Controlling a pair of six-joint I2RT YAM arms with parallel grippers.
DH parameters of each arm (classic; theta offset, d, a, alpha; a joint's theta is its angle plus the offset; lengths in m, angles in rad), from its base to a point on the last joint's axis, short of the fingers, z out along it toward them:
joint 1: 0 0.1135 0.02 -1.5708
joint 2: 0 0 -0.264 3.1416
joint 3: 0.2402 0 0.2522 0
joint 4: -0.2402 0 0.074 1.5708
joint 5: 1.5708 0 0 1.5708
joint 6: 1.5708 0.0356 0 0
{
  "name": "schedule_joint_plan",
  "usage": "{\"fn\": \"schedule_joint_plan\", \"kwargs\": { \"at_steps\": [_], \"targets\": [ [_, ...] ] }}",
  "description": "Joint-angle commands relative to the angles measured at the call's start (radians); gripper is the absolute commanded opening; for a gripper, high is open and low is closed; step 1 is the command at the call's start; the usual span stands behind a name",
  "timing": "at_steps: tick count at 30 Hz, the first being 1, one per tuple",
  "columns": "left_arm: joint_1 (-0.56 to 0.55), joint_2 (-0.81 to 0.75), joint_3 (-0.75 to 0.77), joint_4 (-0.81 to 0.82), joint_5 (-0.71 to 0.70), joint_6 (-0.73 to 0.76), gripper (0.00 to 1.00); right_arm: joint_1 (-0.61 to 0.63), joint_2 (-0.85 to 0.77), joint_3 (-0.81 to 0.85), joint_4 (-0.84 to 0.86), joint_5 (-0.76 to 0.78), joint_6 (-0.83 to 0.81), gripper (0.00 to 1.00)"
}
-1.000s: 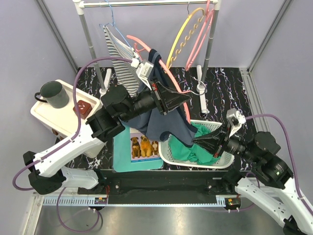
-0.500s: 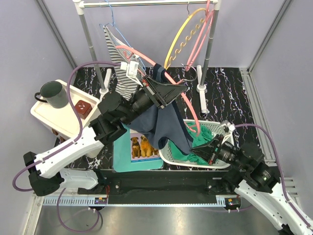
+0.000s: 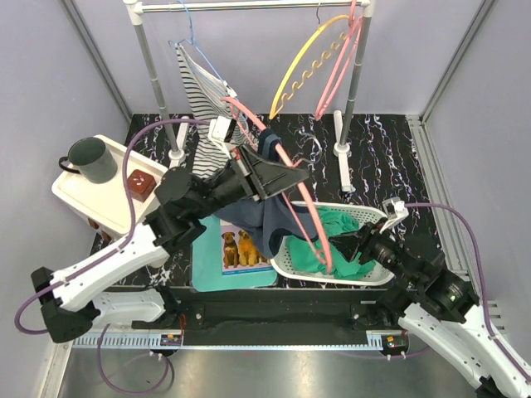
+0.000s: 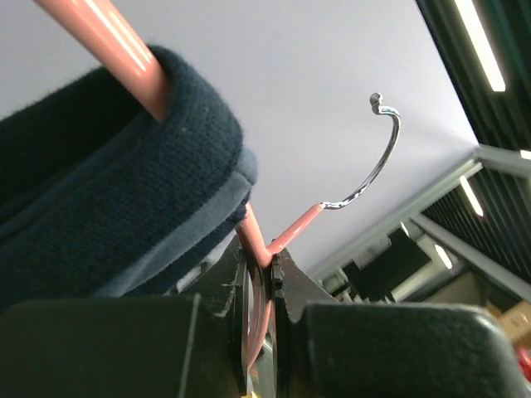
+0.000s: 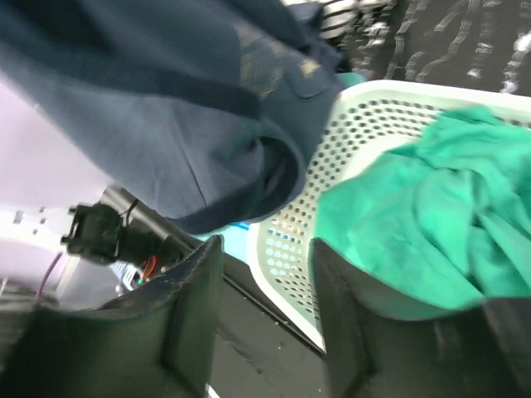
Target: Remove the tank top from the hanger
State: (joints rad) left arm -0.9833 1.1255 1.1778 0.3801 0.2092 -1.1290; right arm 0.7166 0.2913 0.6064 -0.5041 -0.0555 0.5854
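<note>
At about the same height as in the preceding frame, the navy tank top (image 3: 264, 217) and its pink hanger (image 3: 292, 178) still hang close to the white basket (image 3: 286, 264). The right gripper (image 3: 353, 245) has let go of the hem.

Tank top: one strap is looped over the hanger rod (clearest in the left wrist view). The body hangs above the black marbled bench (image 3: 390, 149), with the hem drooping over the basket's left rim and the teal dog-picture book (image 3: 241, 247) beside it.

Left gripper (image 4: 259, 274): jaws clenched on the pink hanger where the two rods meet, just below the metal hook (image 4: 383, 157).

Right gripper: jaws parted and grasping nothing, poised over the near side of the basket, just beside the green cloth (image 3: 340, 228) lying inside.

Behind: clothes rack (image 3: 149, 58) carrying a striped garment (image 3: 199, 91) and spare hangers (image 3: 303, 66).

Far left: white tray (image 3: 70, 195) bearing a dark mug (image 3: 91, 159) and a red-brown block (image 3: 141, 182).
</note>
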Motion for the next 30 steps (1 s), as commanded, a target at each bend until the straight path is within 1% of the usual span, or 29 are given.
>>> {"fn": "schedule_joint_plan", "kwargs": {
  "at_steps": [1,2,3,4,7,8,9,10,11,12,15,19,21,23,30],
  "targets": [
    [0.021,-0.136,0.002,-0.065,0.238,0.011,0.0,0.004,0.015,0.134,-0.076,0.141,-0.053,0.62],
    [0.023,-0.148,0.002,-0.099,0.272,0.021,0.0,0.004,0.026,0.156,-0.073,0.157,-0.088,0.63],
    [0.023,-0.167,0.003,-0.153,0.336,0.04,0.0,0.004,0.064,0.182,-0.057,0.161,-0.104,0.63],
    [0.024,-0.176,0.0,-0.168,0.366,0.044,0.0,0.004,0.089,0.232,-0.041,0.155,-0.143,0.63],
    [0.025,-0.199,-0.047,-0.152,0.459,0.015,0.0,0.006,0.215,0.317,0.082,-0.053,-0.225,0.64],
    [0.025,-0.204,-0.062,-0.146,0.473,0.006,0.0,0.004,0.25,0.337,0.113,-0.182,-0.243,0.68],
    [0.025,-0.21,-0.078,-0.148,0.49,-0.003,0.0,0.004,0.328,0.386,0.154,-0.238,-0.262,0.7],
    [0.025,-0.213,-0.082,-0.15,0.493,-0.003,0.0,0.004,0.366,0.41,0.165,-0.326,-0.294,0.72],
    [0.025,-0.216,-0.087,-0.152,0.495,-0.003,0.0,0.004,0.402,0.433,0.173,-0.358,-0.309,0.79],
    [0.023,-0.219,-0.098,-0.142,0.505,-0.009,0.0,0.004,0.469,0.478,0.182,-0.383,-0.321,0.83],
    [0.023,-0.22,-0.118,-0.138,0.521,-0.015,0.0,0.004,0.563,0.541,0.217,-0.438,-0.354,0.89],
    [0.023,-0.222,-0.15,-0.129,0.515,-0.017,0.0,0.004,0.617,0.576,0.286,-0.541,-0.345,0.89],
    [0.023,-0.214,-0.156,-0.118,0.515,-0.017,0.0,0.004,0.628,0.573,0.326,-0.561,-0.34,0.88],
    [0.023,-0.208,-0.159,-0.115,0.519,-0.017,0.0,0.004,0.634,0.566,0.351,-0.612,-0.326,0.86],
    [0.023,-0.19,-0.168,-0.102,0.527,-0.012,0.0,0.004,0.641,0.495,0.465,-0.748,-0.285,0.84]
  ]
}}
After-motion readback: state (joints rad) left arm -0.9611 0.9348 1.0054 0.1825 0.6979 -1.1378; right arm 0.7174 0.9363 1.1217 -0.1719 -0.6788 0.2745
